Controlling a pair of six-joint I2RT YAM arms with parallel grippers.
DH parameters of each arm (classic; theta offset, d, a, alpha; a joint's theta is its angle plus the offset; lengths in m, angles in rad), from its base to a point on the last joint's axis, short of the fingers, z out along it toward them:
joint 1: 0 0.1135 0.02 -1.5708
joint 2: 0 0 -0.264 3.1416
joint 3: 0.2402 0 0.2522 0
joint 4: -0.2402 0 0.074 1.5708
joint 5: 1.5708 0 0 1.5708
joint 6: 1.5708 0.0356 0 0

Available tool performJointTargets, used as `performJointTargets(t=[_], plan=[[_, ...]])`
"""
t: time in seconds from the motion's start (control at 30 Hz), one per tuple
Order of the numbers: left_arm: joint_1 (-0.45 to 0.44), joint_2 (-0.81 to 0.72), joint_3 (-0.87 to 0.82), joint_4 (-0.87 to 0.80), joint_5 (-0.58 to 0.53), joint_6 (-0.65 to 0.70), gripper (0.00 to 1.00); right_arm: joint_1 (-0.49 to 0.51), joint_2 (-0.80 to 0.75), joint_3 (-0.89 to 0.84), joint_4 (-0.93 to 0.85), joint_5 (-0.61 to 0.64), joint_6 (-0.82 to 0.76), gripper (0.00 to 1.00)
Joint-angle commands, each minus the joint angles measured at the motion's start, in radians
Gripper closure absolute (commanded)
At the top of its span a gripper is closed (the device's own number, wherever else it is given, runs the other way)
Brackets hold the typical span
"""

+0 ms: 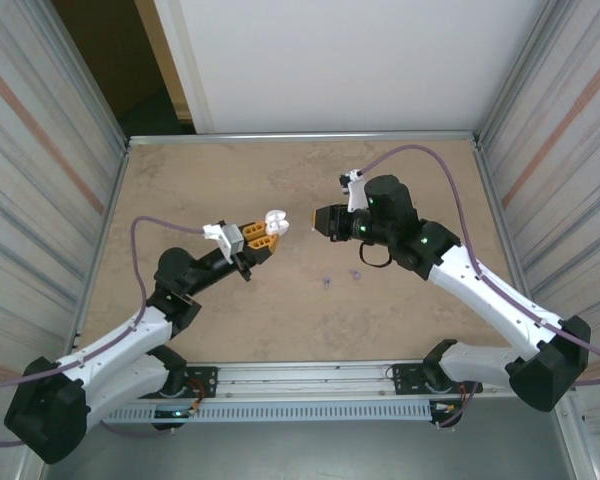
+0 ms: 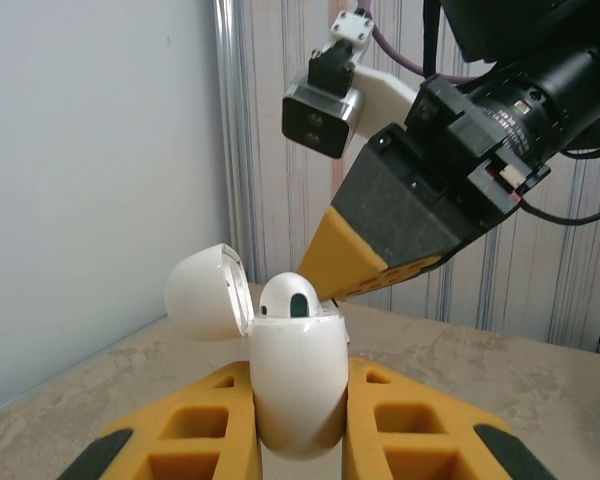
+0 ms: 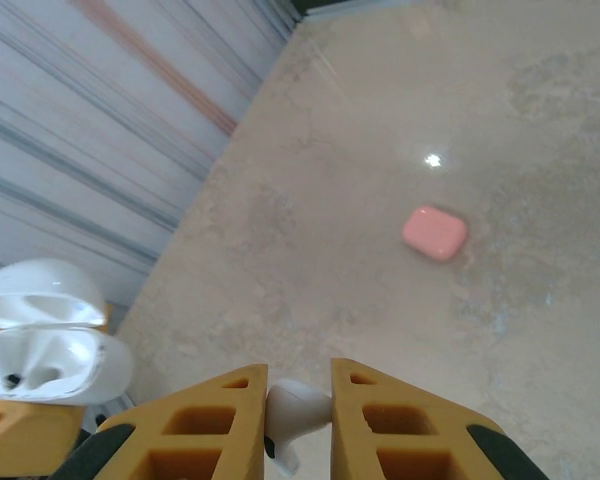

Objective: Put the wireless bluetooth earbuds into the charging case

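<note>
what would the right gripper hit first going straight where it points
Probably the open white charging case in the left gripper, just ahead in the top view; the right wrist view puts it off to the side, so it may miss.

Two purplish specks (image 1: 326, 281) (image 1: 354, 272) — too small to identify — and a white earbud (image 3: 300, 402), partly hidden.

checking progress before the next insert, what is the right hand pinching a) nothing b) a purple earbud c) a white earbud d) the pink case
c: a white earbud is pinched in the right hand, while the pink case lies apart on the table
</note>
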Motion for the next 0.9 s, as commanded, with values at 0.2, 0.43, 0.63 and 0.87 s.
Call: performJointTargets(t=[0.2,0.43,0.63,0.87], plan=[[-0.008,0.049,0.062,0.057,0.009,0.059,1.0,0.001,-0.024,0.049,0.087,-0.03,0.018,0.81],[-0.008,0.088,0.083,0.07,0.009,0.063,1.0,0.024,-0.014,0.081,0.113,-0.005,0.019,0.81],[-0.01,0.119,0.087,0.101,0.003,0.039,1.0,0.072,0.007,0.098,0.122,0.083,-0.003,0.81],[-0.009,0.14,0.086,0.135,0.001,0.015,1.0,0.1,0.038,0.107,0.15,0.135,-0.012,0.82]])
